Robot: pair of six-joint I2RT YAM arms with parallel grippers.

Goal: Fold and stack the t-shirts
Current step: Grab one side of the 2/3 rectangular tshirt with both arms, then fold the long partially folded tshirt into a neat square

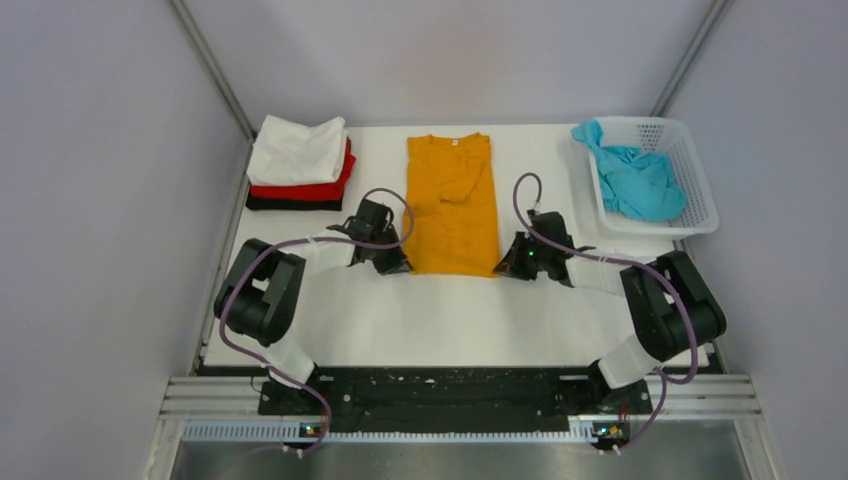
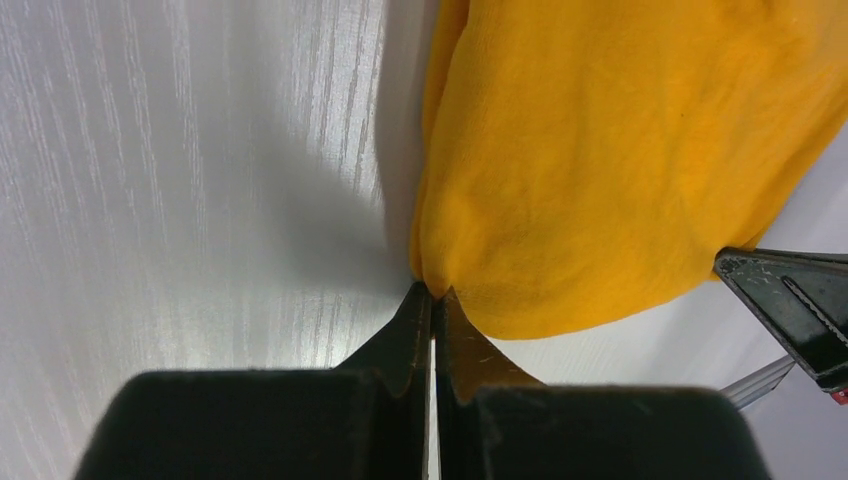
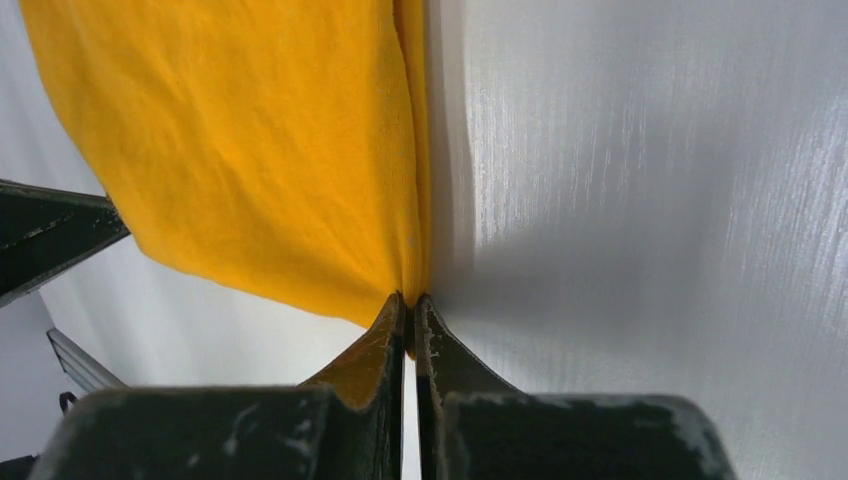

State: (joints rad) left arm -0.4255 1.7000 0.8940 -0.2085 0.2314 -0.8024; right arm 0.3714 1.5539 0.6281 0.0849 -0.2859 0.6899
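Note:
The orange-yellow t-shirt (image 1: 452, 205) lies in a long narrow fold in the middle of the table, collar at the far end. My left gripper (image 1: 400, 266) is shut on its near left corner (image 2: 432, 270). My right gripper (image 1: 502, 268) is shut on its near right corner (image 3: 410, 280). The hem between them is slightly raised. A stack at the far left holds the white t-shirt (image 1: 297, 150) on the red t-shirt (image 1: 322, 188) on the black t-shirt (image 1: 290, 204). The teal t-shirt (image 1: 634, 178) lies crumpled in the basket.
A white perforated plastic basket (image 1: 700, 190) stands at the far right corner. Grey walls close in the table on the left, right and back. The white table surface (image 1: 450, 320) runs from the shirt's hem to the arm bases.

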